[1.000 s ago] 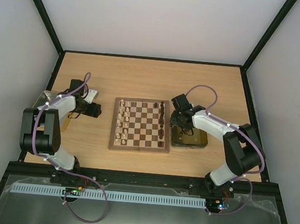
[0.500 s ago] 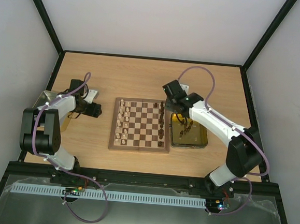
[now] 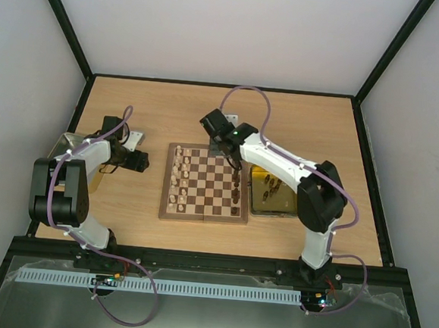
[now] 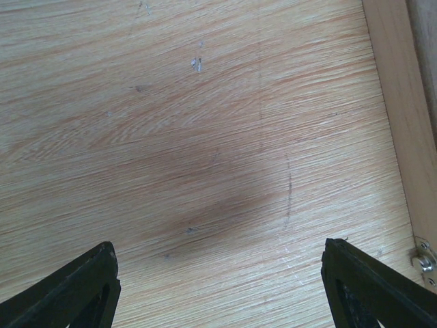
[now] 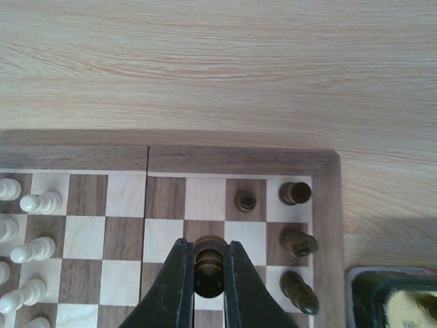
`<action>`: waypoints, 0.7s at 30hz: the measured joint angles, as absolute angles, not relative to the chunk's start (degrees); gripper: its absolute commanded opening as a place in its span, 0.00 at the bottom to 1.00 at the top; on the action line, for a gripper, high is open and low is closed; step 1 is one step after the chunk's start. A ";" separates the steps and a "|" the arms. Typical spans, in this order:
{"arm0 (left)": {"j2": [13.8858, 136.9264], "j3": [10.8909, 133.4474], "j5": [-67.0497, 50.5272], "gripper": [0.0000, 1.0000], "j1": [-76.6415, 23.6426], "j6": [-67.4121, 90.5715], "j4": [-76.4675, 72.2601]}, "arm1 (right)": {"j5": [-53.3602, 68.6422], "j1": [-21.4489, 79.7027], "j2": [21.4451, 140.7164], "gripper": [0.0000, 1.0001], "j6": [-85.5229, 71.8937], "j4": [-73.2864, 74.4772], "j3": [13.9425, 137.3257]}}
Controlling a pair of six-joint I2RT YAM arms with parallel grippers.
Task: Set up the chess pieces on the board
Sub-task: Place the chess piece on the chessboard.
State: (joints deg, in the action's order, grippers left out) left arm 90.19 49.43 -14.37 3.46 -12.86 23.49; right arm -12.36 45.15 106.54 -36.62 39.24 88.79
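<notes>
The board (image 3: 205, 207) lies mid-table, with cream chess pieces (image 3: 176, 177) in its two left columns and dark ones (image 3: 236, 182) down its right side. My right gripper (image 3: 234, 156) hangs over the board's far right corner. In the right wrist view this gripper (image 5: 208, 273) is shut on a dark brown piece (image 5: 209, 268), above the squares beside three dark pieces (image 5: 298, 242) in the edge column and one (image 5: 246, 201) in the column inside it. My left gripper (image 3: 142, 162) is open left of the board, over bare table, nothing between its fingers (image 4: 68, 294).
A shiny gold tray (image 3: 292, 208) holding more dark pieces (image 3: 271, 187) sits against the board's right edge; its corner (image 5: 392, 301) shows in the right wrist view. A dull tin (image 3: 62, 149) stands at the far left behind the left arm. The board's wooden edge (image 4: 396, 102) shows on the left wrist view's right.
My right arm has swung left from above the gold tray to the board's far right corner, carrying the dark piece. The left arm has not moved.
</notes>
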 measured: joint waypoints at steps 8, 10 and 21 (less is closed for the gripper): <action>90.19 49.43 -14.59 0.81 3.46 -12.86 23.51 | -12.53 44.84 113.01 0.02 -35.33 39.81 92.51; 90.19 49.43 -14.63 0.81 3.46 -12.86 23.51 | -12.21 44.42 114.39 0.02 -35.33 39.92 92.51; 90.19 49.43 -15.05 0.81 3.46 -12.91 23.51 | -10.00 41.39 116.16 0.02 -35.35 39.86 91.81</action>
